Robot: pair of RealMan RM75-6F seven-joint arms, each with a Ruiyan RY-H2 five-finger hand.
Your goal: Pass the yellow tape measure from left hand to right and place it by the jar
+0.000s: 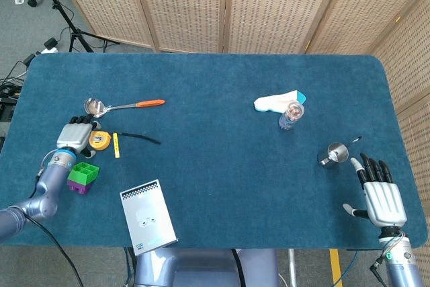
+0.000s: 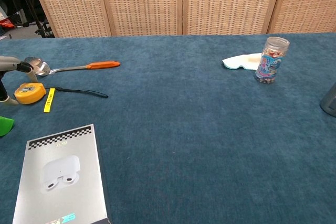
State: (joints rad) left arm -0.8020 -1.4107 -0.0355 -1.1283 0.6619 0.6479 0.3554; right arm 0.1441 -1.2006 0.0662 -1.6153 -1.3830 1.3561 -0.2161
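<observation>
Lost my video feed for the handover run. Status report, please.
Left hand open beside the yellow tape measure, not gripping. Right hand open, near the steel cup. Tape measure on the table, far from the jar. Path between looks unobstructed.

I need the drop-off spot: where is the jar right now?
In the head view the jar stands upright right of the table's centre, just in front of the white cloth, with the small metal cup nearer the right hand.

Head view is looking steeply down from high above, taking in the whole blue table [image 1: 215, 186] and the wicker screen [image 1: 201, 5] behind. Chest view is sitting low and closer, facing across the table [image 2: 173, 129] toward the screen [image 2: 157, 3]. Both are sharing the tabletop middle.
</observation>
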